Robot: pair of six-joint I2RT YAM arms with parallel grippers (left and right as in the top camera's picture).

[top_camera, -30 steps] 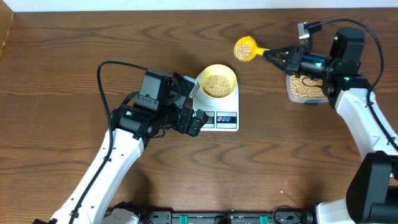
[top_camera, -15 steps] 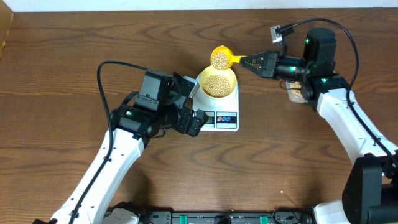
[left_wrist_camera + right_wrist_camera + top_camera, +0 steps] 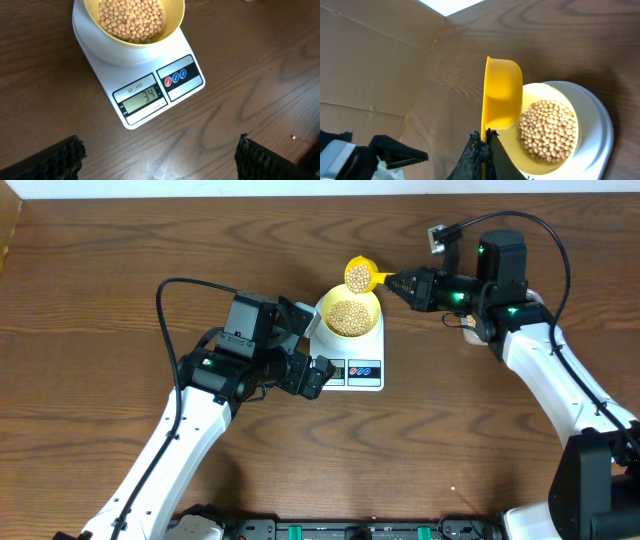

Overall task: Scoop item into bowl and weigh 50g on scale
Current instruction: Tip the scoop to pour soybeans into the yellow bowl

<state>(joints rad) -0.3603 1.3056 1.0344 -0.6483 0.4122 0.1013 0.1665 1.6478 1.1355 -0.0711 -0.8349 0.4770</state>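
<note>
1. Overhead view: the beans (image 3: pixel 349 317) part-fill the pale yellow bowl (image 3: pixel 376 303), which sits on the white scale (image 3: pixel 366 372) near the middle of the bench (image 3: pixel 100 280). The left wrist view shows the display (image 3: pixel 143 96) reading 34, short of the target.
2. A loaded yellow spoon (image 3: pixel 358 275) hangs over the bowl's far rim, its handle pinched in the fully closed right gripper (image 3: pixel 392 280).
3. Risk: tipping the whole load at once could overshoot fifty grams. A slow, partial pour looks safer.
4. Risk: the spoon is close to the rim's edge, so beans may bounce off onto the bench and roll away.
5. Risk: if the spoon touches or presses the bowl, the reading would be false or the bowl shoved off-centre.
6. The left gripper (image 3: pixel 160 155) hangs spread wide and empty just over the scale's left edge. Any drift onto the platform would also upset the reading.
</note>
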